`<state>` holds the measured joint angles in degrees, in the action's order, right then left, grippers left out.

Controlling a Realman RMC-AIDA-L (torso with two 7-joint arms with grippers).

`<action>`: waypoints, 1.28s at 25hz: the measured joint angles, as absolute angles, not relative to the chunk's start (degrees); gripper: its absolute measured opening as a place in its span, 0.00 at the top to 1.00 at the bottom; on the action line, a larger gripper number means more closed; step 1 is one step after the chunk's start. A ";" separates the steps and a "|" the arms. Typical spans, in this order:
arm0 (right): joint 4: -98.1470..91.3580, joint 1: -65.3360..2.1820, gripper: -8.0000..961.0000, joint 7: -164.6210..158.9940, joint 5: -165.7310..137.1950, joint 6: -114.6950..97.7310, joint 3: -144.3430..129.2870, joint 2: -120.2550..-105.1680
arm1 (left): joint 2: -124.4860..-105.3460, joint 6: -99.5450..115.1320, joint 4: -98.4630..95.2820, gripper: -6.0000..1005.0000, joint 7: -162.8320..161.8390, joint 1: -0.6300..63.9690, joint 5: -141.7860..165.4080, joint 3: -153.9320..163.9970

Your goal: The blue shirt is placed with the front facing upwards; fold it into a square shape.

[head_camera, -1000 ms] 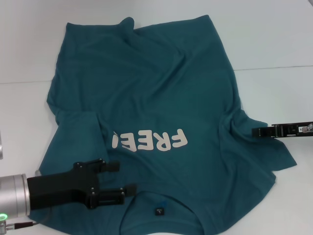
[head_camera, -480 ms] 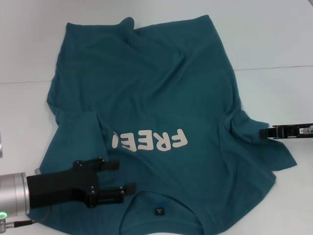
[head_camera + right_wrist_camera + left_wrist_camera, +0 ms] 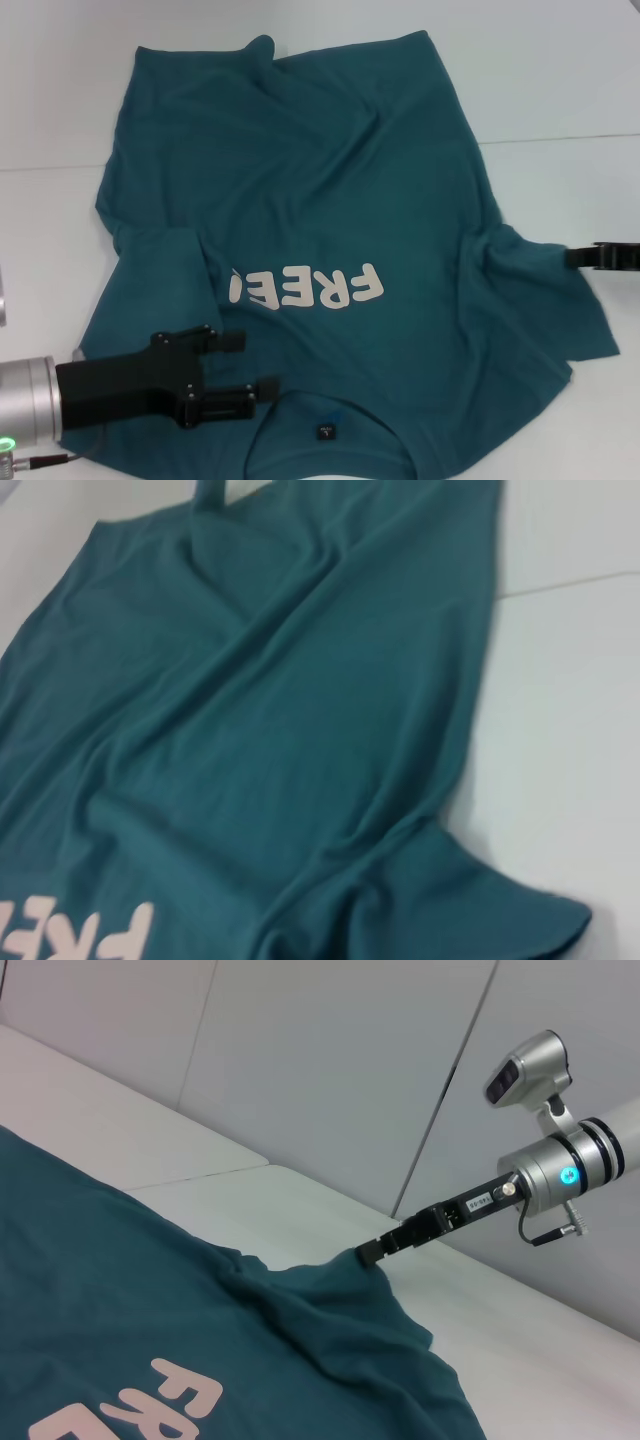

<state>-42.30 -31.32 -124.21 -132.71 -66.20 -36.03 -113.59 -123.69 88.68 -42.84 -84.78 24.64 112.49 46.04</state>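
Fabric of the blue shirt (image 3: 330,200) lay spread front-up across the white table (image 3: 560,90), its cream "FREE" lettering (image 3: 310,288) reading upside down from the head view and the small dark neck label (image 3: 326,432) at the near edge. The shirt's left sleeve (image 3: 160,265) was folded in over the body. The left gripper (image 3: 255,365) hovered low over the near-left shoulder area of the shirt, its two black fingers (image 3: 225,339) parted with nothing between them. The right gripper (image 3: 372,1252) sat at the shirt's right sleeve (image 3: 540,265), fingertips closed on the sleeve's edge, and the cloth rose to a small peak there with creases running back toward the chest. In the head view only the tip of that gripper showed, at the right border of the frame.
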 joint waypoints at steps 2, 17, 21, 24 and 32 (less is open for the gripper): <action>-43.63 -30.67 0.98 -124.24 -132.71 -66.35 -35.61 -113.55 | -123.74 88.80 -42.82 0.12 -84.92 24.58 112.43 46.07; -47.18 -30.14 0.96 -124.67 -132.74 -67.87 -35.42 -111.88 | -123.84 89.30 -42.71 0.12 -86.58 24.70 112.14 46.07; -47.49 -30.06 0.95 -124.69 -132.91 -68.35 -35.41 -111.25 | -123.84 89.31 -42.71 0.12 -86.69 24.69 112.14 45.82; -47.52 -30.06 0.94 -124.69 -132.97 -68.63 -35.41 -110.73 | -123.84 89.31 -42.71 0.12 -86.83 24.61 112.13 45.70; -47.78 -29.97 0.93 -124.23 -133.21 -68.65 -35.41 -109.57 | -123.91 89.27 -42.71 0.12 -88.14 24.60 112.07 45.70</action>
